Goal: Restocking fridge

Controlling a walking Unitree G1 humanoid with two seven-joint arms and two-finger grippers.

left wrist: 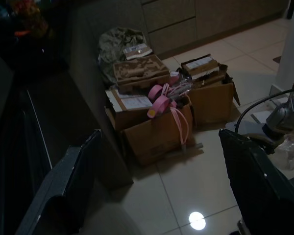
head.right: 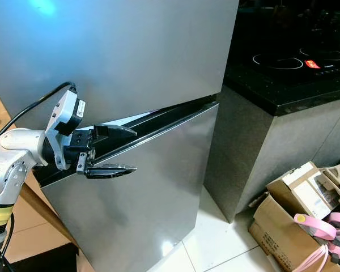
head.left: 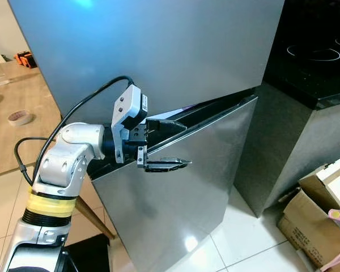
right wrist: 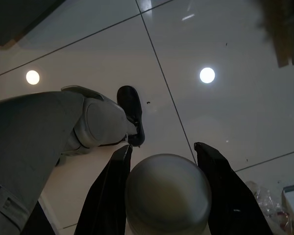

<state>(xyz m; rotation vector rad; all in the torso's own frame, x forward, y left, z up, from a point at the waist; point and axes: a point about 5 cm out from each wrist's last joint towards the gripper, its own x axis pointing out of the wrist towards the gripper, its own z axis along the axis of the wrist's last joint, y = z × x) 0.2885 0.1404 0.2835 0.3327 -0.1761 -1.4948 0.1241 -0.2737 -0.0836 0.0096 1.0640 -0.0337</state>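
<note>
My left gripper [head.left: 178, 146] spread wide at the fridge door's [head.left: 175, 192] top edge, gripping nothing, my right gripper [right wrist: 161, 156] clasping a round grey object [right wrist: 167, 193].

Sharp bright views, dim left wrist

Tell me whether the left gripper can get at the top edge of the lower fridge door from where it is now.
Probably yes. The left gripper is open, in front of the top edge of the lower fridge door where it stands ajar, and nothing sits between the fingers and that edge.
</note>
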